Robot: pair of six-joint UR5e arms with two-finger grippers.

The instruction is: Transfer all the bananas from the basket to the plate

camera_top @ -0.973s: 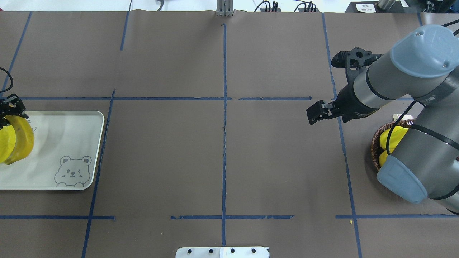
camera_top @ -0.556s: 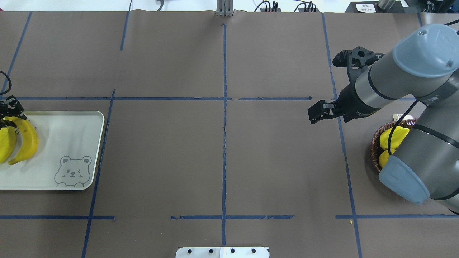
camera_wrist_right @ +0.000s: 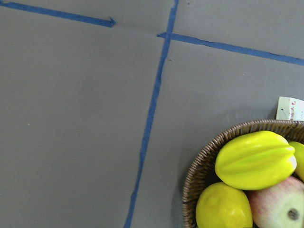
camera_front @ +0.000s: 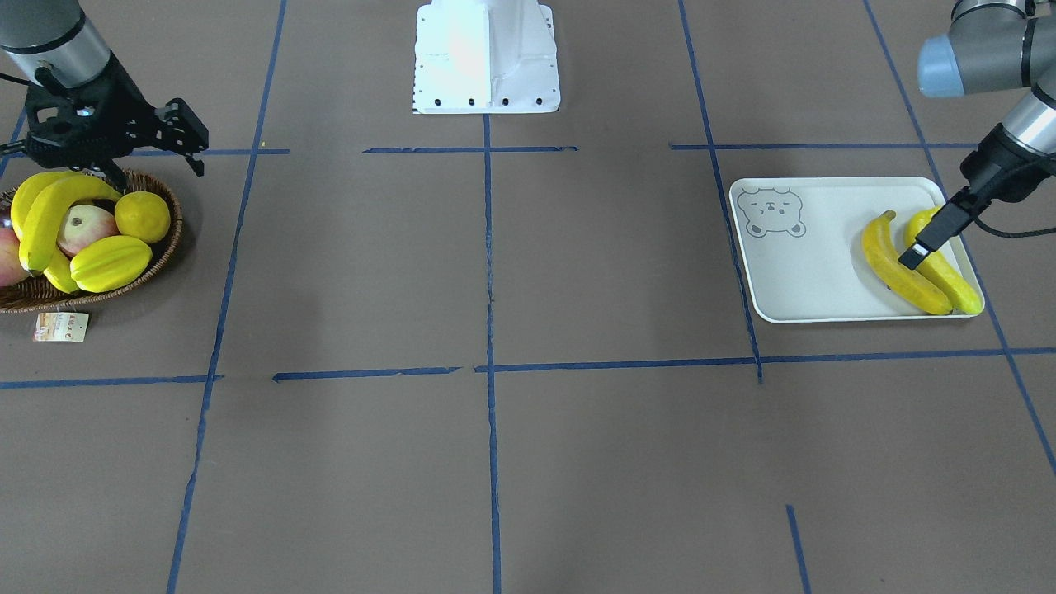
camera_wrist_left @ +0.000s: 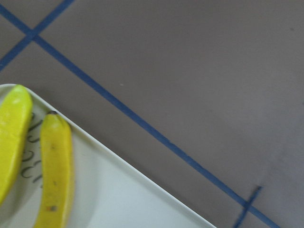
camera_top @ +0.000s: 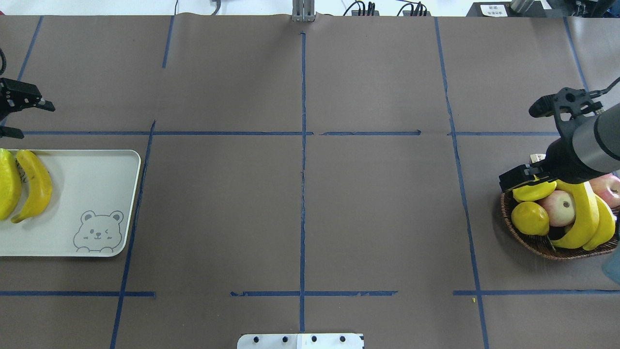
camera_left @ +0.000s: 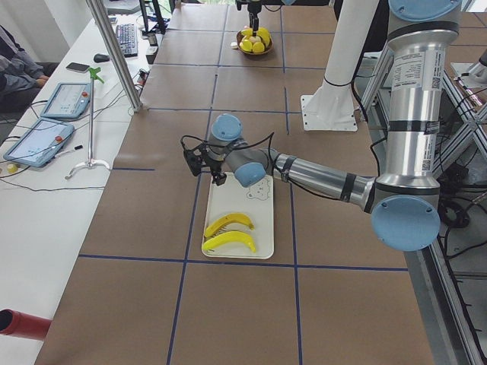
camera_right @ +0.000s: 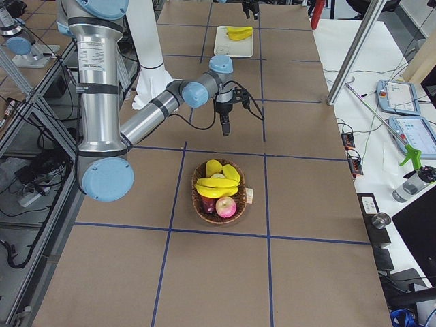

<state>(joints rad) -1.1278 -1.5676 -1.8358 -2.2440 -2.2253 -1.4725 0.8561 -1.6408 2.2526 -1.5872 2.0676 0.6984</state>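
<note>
Two bananas (camera_top: pixel 26 186) lie side by side on the white plate (camera_top: pixel 97 194), at its end away from the bear drawing, and two more bananas (camera_top: pixel 586 215) wait in the basket (camera_top: pixel 533 241) with a lemon (camera_top: pixel 529 218), a starfruit (camera_front: pixel 110 262) and apples (camera_top: pixel 559 207), so the job looks about half done. The left gripper (camera_top: pixel 24 114) hangs just past the plate with its fingers apart and nothing in them, while the right gripper (camera_front: pixel 186 136) hovers by the basket's rim with its fingers wide apart and empty. Brown paper with blue tape lines (camera_top: pixel 303 169) covers the table (camera_top: pixel 378 218), and a side desk (camera_left: pixel 46 152) holds tablets.
</note>
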